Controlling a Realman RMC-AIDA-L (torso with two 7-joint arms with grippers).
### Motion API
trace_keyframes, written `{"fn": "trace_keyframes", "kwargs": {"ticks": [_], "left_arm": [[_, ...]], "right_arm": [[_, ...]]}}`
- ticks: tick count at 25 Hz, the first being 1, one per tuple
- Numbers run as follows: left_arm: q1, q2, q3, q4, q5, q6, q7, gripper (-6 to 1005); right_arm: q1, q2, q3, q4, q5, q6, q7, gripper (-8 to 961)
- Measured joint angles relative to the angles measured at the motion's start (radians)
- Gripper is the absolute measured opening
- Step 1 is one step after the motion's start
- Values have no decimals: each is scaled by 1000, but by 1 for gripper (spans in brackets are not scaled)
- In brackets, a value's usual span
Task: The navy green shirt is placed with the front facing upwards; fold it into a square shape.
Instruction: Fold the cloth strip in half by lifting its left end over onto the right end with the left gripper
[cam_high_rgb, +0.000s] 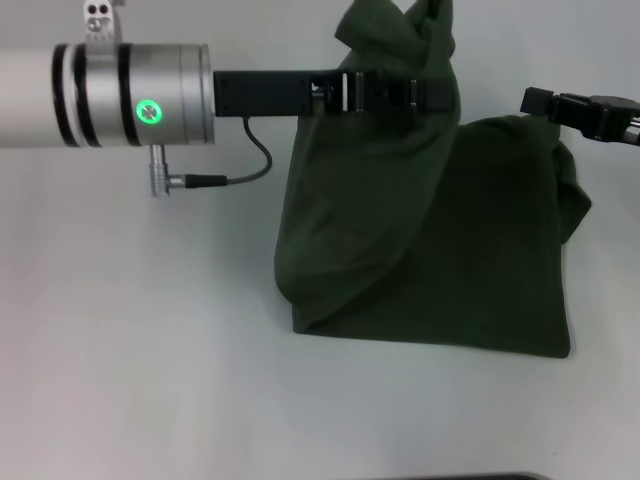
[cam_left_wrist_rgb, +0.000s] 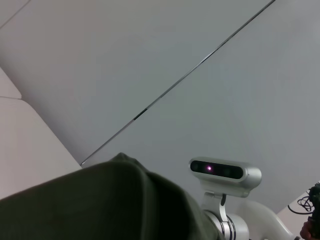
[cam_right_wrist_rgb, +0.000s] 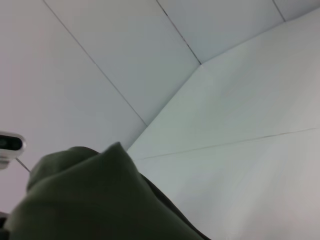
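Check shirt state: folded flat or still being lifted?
Partly folded, not flat. The shirt lies doubled on the table, one part held up beside the left gripper; the right gripper hovers at its far corner.

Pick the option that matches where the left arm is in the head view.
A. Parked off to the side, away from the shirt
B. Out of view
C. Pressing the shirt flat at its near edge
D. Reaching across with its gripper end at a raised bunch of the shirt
D: the left gripper sits at the lifted upper part of the navy green shirt, whose cloth hangs from there down to the table.
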Motion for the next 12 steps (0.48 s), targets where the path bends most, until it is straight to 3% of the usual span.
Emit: {"fn": "trace_keyframes", "kwargs": {"ticks": [12], "left_arm": [[-7,-5,3,-131,-35,-52,79,134]], "right_arm": [[-3,-15,27,-4,0,-34,-12,64]]}}
